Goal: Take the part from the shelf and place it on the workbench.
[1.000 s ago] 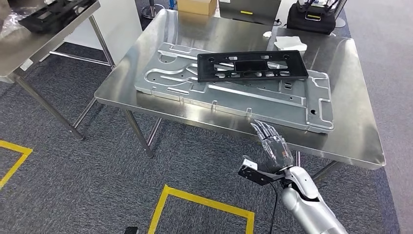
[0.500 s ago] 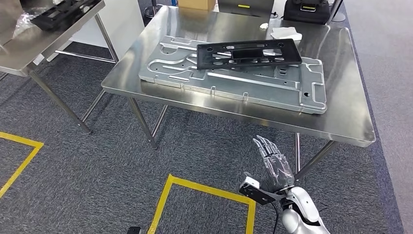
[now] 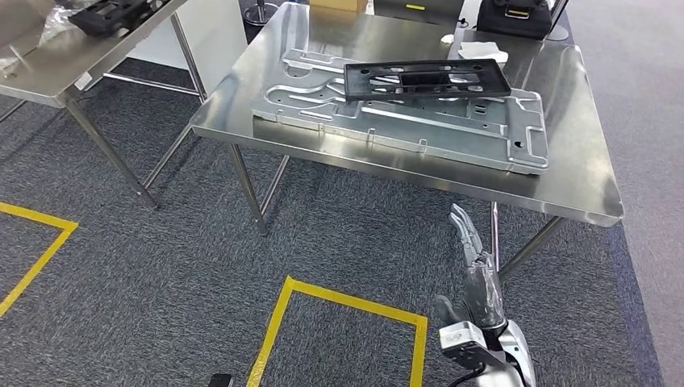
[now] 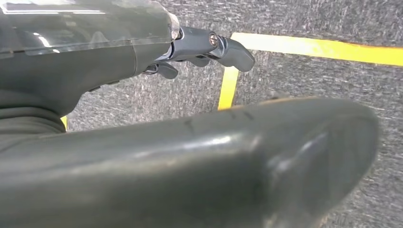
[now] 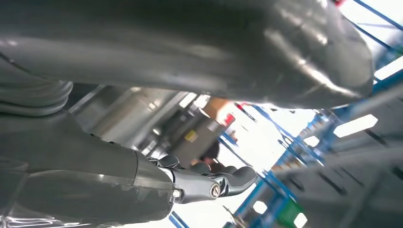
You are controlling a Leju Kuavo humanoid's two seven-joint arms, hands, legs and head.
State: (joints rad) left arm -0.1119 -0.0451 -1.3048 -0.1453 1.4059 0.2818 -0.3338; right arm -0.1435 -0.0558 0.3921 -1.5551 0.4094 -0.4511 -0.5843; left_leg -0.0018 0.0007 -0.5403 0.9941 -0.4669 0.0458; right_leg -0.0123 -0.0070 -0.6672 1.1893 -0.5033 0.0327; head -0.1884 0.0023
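Lying flat on a brushed stainless workbench (image 3: 565, 173), the black plastic part (image 3: 427, 79) is a long, thin rectangular frame pierced with slots and cut-outs. It rests on top of a larger pale metal plate (image 3: 387, 121), a stamped sheet with raised ribs, curved channels and small notches along its edges; the part covers the far, upper portion of that plate. The workbench has rounded corners and slim angled steel legs, and a bare strip of its mirror-like top runs between the plate's near edge and the table's near rim.

The right hand (image 3: 477, 266) hangs below and in front of that near rim, over the dark grey carpet (image 3: 161, 274), with its fingers straight, held loosely apart and holding nothing. The left hand (image 4: 142, 156) hangs over the same rough carpet, fingers apart and holding nothing, its thick smooth grey thumb in front.

Yellow tape (image 3: 347, 302) marks a square outline on the floor just left of the right hand. A second steel table (image 3: 72, 60) stands to the left, well apart from the workbench, with open carpet between their legs. A black case (image 3: 516, 16) and a white cloth (image 3: 484, 52) sit at the workbench's far edge.
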